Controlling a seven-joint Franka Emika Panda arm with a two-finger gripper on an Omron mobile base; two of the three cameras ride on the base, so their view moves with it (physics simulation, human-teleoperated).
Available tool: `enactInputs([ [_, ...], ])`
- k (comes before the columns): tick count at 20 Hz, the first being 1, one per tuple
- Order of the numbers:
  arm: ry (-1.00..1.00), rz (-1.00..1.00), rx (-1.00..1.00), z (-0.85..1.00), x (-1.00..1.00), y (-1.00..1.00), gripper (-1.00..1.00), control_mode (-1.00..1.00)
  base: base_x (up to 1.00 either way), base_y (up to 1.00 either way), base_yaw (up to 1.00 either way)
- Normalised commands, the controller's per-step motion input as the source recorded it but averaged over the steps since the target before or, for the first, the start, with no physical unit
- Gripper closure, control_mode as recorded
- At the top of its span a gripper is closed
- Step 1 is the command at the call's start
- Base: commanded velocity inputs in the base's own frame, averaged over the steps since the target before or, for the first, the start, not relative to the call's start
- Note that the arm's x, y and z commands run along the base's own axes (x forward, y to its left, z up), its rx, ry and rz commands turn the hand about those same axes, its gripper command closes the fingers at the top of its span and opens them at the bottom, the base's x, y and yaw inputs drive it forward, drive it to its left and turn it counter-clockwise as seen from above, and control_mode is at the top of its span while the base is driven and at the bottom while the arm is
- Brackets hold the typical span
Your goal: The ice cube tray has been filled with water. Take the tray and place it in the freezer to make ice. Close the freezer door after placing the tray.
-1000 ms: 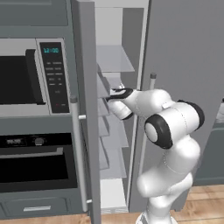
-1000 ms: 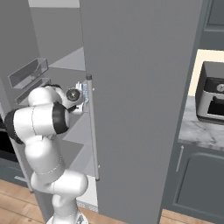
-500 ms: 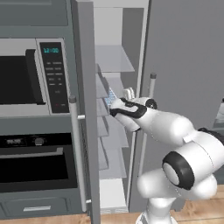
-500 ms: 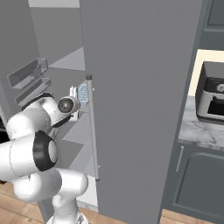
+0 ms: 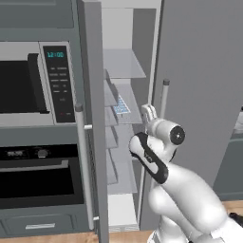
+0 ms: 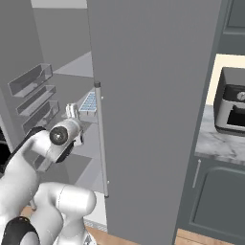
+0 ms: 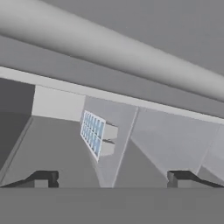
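1. My two-finger gripper (image 7: 111, 177) stands with its dark tips spread wide apart and nothing between them; I hold no object.
2. The flat white ice cube tray (image 5: 121, 105), a two-wide grid of small square cells, lies on a white freezer shelf (image 5: 128, 115), towards that shelf's front edge, apart from my hand. In the hand view the ice cube tray (image 7: 93, 133) sits ahead of my tips, well clear of them.
3. The water (image 7: 92, 131) shows as pale blue glossy squares filling the cells.
4. I judge the placing done: the tray rests inside the tall narrow grey freezer (image 5: 124, 71) and I have let go of it.
5. What is left is the closing. The freezer door (image 5: 91, 118), a tall smooth matte grey panel, stands swung out at the shelves' left edge, with its long round silver bar handle (image 5: 83, 161) running down it.
6. The other, plain grey refrigerator door (image 6: 153, 95) hangs to the right, flat and featureless, with its own slim silver bar (image 6: 101, 139).
7. Beside the open door sits a black-windowed microwave (image 5: 28, 85), glossy and boxy.
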Motion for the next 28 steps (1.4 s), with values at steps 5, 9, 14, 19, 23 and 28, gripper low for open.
enactInputs([
  [5,0.54,0.00,-0.19,0.88,-0.59,-0.10,-1.00,-1.00,0.00,0.00,0.00],
  [9,0.69,0.00,-0.09,0.92,-0.61,-0.09,-1.00,-1.00,0.00,0.00,0.00],
  [14,0.62,0.08,-0.11,0.44,-0.73,0.00,-1.00,-1.00,0.00,0.00,0.00],
  [19,0.16,0.17,-0.23,-0.06,-0.96,0.03,-1.00,-1.00,0.00,0.00,0.00],
  [23,-0.01,0.09,-0.15,-0.20,-0.95,0.00,-1.00,-1.00,0.00,0.00,0.00],
  [28,-0.15,-0.07,0.00,-0.22,-0.75,-0.08,-1.00,-1.00,0.00,0.00,0.00],
])
